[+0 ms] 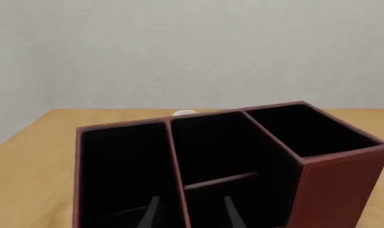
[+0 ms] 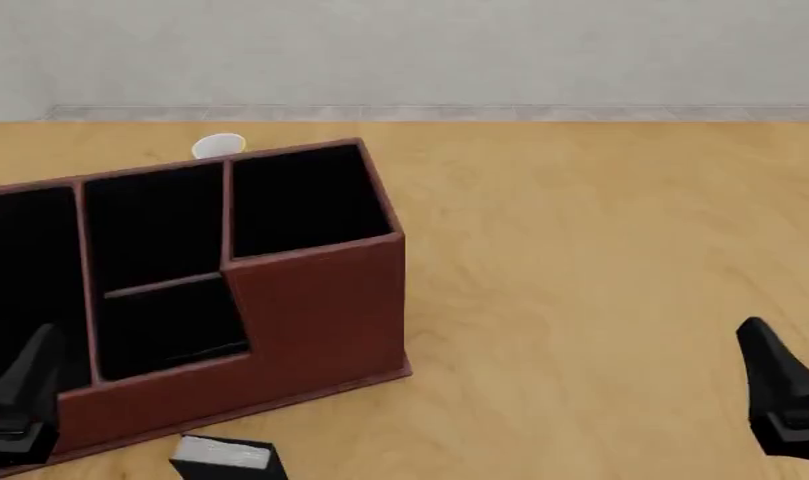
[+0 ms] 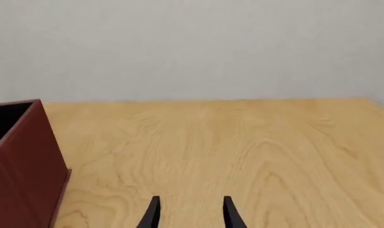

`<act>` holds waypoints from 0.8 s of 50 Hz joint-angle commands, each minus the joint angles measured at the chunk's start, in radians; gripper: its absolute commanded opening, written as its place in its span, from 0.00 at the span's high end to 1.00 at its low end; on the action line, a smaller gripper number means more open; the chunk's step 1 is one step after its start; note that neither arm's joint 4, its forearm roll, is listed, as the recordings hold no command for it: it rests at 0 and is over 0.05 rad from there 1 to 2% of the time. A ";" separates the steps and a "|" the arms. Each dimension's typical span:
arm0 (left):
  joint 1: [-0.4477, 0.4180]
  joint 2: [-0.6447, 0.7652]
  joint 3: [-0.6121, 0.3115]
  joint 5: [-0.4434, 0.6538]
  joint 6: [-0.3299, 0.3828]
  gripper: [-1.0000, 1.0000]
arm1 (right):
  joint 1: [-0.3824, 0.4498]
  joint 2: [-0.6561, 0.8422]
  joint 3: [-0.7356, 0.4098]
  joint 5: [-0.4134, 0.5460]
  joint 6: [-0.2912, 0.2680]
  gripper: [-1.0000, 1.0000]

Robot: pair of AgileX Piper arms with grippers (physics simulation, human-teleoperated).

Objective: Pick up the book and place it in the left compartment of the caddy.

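The wooden table (image 2: pixel 591 300) took up most of the shot, and the caddy (image 2: pixel 317 310) sat on its left side, turned a bit askew. Its left compartment (image 2: pixel 24 270) was the long black-lined slot at the far left edge of the front view, partly cut off, and as far as I could see nothing was in it yet.

Your left gripper (image 1: pixel 190 214) hung right at the caddy's near wall with its jaws spread and nothing between them. Your right gripper (image 3: pixel 188 212) was well off to the right over bare wood, jaws spread too, holding nothing.

The book (image 2: pixel 228 457) stood upright on the table just in front of the caddy's near wall, half out of the front view's bottom edge, white page edge showing. A small white cup (image 2: pixel 219 146) peeked out behind the caddy.

Biggest risk from here, I'd say: the book was so close to that wall that a finger coming down could've clipped the rim or shoved the caddy. It's slim and upright too, so it could've tipped instead of lifting.

No labels, brands or writing were readable anywhere.
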State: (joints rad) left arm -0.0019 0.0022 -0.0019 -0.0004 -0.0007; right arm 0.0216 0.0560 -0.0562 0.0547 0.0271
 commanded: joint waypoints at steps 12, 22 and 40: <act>-0.045 0.006 -0.004 -0.004 0.008 0.00 | -0.042 -0.055 0.048 -0.048 -0.009 0.00; -0.128 0.032 -0.051 0.008 0.055 0.00 | -0.033 -0.055 0.046 -0.045 0.000 0.00; -0.241 0.238 -0.250 0.019 0.144 0.00 | -0.025 -0.055 0.045 -0.043 0.010 0.00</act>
State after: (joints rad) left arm -0.1701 0.1464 -0.1424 -0.0030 0.0981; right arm -0.0086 0.0018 -0.0133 0.0122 0.0322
